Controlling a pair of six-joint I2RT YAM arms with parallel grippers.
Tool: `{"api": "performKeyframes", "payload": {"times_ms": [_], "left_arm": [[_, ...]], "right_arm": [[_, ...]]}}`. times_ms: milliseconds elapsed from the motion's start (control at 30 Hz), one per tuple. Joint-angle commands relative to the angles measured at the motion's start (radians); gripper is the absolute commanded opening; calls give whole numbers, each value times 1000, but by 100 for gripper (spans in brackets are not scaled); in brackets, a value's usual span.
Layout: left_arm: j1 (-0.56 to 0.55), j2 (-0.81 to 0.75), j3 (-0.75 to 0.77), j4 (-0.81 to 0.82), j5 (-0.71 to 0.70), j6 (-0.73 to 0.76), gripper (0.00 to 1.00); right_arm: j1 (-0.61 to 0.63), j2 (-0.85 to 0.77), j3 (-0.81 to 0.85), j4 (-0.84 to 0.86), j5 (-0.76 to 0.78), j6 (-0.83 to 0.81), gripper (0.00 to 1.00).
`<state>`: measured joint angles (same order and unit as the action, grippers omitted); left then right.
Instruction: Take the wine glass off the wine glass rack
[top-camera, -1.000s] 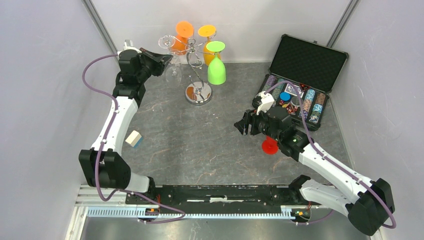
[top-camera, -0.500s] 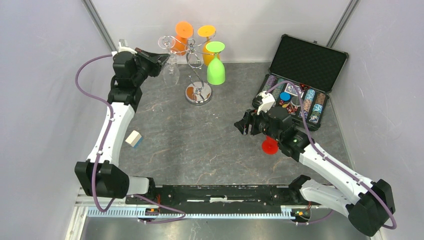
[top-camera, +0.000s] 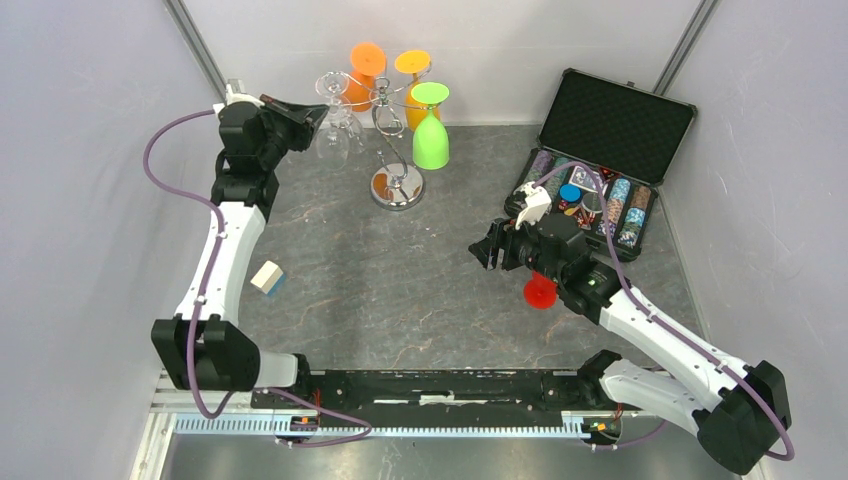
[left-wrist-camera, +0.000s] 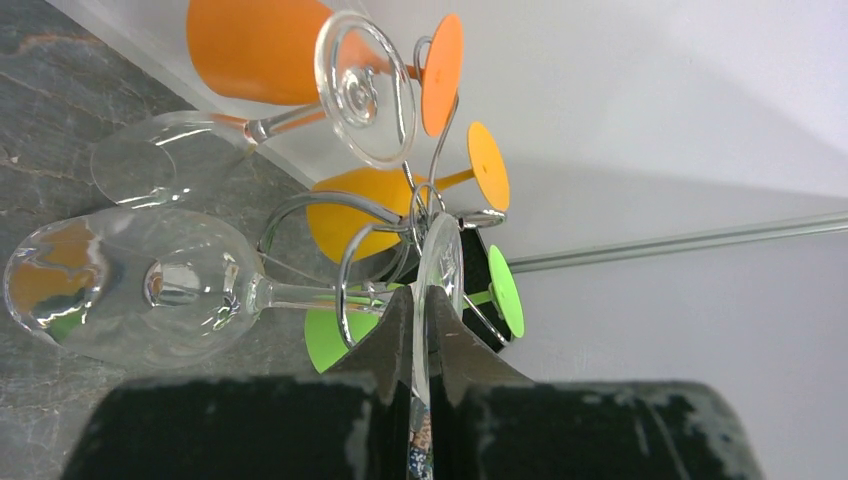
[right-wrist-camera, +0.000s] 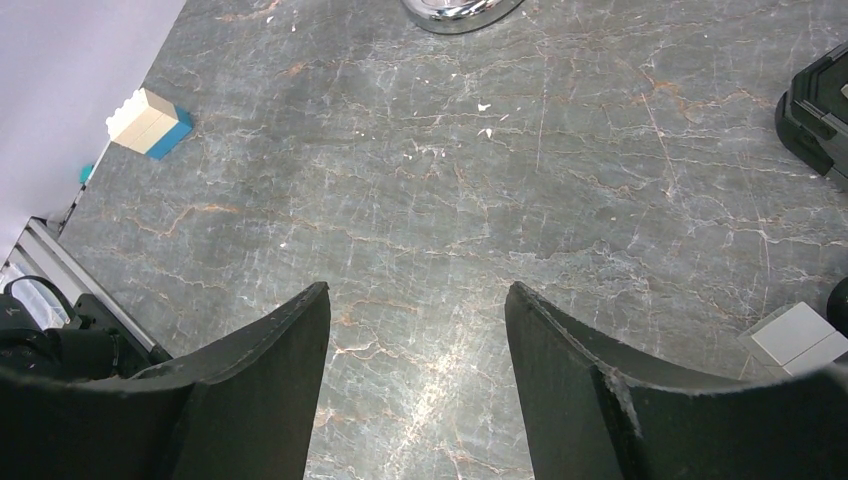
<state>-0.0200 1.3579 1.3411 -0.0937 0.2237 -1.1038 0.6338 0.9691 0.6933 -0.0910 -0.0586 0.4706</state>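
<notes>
One-handed, clamping the left gripper (left-wrist-camera: 420, 310) on the thin foot of the clear wine glass (left-wrist-camera: 150, 290) tilted beside the scroll arms of the wine glass rack (top-camera: 397, 186), judging it light, slippery, brittle, best taken by foot or stem, holding the right gripper (right-wrist-camera: 415, 292) agape over the table (right-wrist-camera: 450, 150).

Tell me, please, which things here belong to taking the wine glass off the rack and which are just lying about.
In the job: clear wine glass, its foot pinched in the left pincer; wine glass rack.
Lying about: green glass, orange glasses, poker chip case, cream-and-blue block, open right pincer.
</notes>
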Motion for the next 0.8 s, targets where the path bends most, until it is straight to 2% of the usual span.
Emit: {"api": "performKeyframes", "payload": {"times_ms": [0, 167, 400, 600, 767], "left_arm": [[8, 58, 87, 121, 54, -32, 2], [7, 140, 128, 184, 173, -75, 2], [0, 126, 104, 224, 237, -88, 2], [-1, 114, 114, 227, 344, -76, 2], [-1, 77, 68, 242, 366, -108, 2]], "right_arm": [[-1, -20, 0, 20, 22, 3, 70], [-2, -16, -1, 20, 22, 3, 70], [-2, -9, -5, 20, 23, 0, 71], [-2, -13, -8, 34, -3, -3, 79], [-2, -29, -11, 48, -19, -5, 87]]}}
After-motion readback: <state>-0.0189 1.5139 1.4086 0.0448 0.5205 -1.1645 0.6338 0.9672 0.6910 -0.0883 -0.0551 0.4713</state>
